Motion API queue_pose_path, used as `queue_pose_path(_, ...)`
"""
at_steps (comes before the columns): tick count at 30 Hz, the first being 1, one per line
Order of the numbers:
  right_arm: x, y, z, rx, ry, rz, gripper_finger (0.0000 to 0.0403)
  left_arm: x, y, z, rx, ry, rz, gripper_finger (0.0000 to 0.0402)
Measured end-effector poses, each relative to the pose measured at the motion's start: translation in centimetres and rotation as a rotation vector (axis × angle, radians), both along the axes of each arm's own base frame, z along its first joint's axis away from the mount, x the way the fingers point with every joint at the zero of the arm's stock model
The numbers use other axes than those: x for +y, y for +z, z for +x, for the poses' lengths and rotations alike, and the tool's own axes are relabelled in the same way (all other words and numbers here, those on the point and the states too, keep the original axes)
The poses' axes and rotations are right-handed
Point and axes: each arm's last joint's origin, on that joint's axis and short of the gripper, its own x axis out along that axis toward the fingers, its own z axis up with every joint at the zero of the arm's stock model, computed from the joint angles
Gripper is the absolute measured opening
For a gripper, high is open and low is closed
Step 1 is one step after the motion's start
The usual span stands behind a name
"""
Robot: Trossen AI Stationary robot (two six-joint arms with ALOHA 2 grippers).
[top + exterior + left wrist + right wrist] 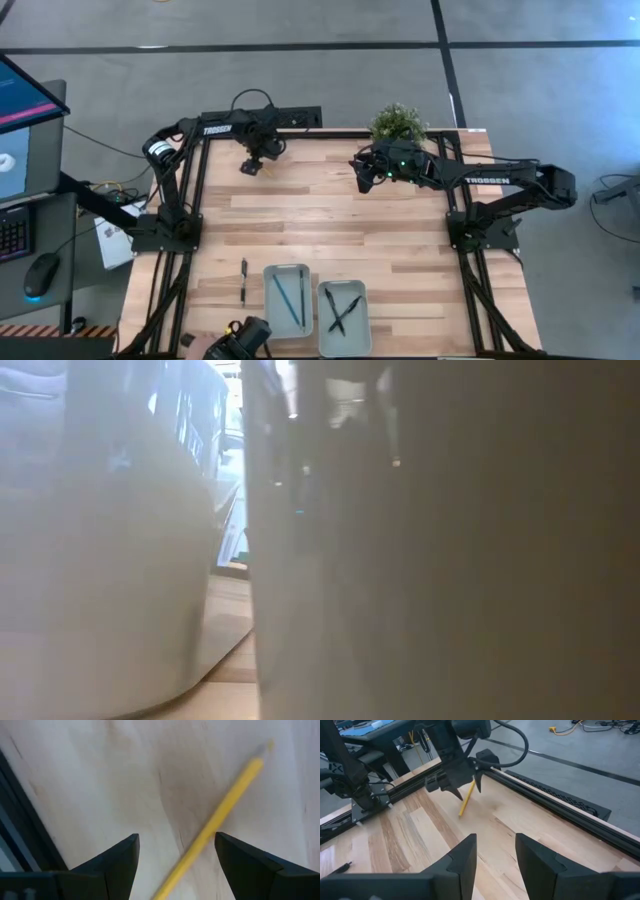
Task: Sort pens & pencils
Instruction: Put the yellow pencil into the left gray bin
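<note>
High view: 1 yellow pencil [220, 812] btwn open left gripper [176, 862] jaws; right gripper [495, 857] open, empty.

"TROSSEN" on both arms [218, 129]

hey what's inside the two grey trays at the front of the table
In the high view, the left tray holds two thin sticks, bluish-looking, and the right tray holds two crossed black pens. Nothing seems hidden beneath them, though finer detail is too small to tell.

- The left gripper [251, 166] is held low at the far table edge, fingers spread wide.
- The right gripper [494, 851] is held raised, fingers parted.
</note>
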Motion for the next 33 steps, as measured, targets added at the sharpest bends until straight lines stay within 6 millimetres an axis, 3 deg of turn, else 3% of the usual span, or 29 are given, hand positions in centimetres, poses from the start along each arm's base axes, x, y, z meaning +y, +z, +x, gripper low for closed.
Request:
queue_pose_path(10, 0.00, 0.00, 0.00, 0.000, 0.000, 0.000, 0.0157, -0.43, -0.40, -0.35, 0.030, -0.139, -0.013, 0.0252)
queue_pose_path(20, 0.37, -0.01, 0.12, 0.001, 0.015, 0.000, 0.0157, -0.07, -0.30, -0.02, -0.019, 0.011, 0.011, 0.0252)
queue_pose_path(33, 0.70, -0.03, 0.21, 0.004, 0.028, 0.001, 0.0157, -0.04, -0.30, -0.03, -0.017, 0.030, 0.014, 0.0252)
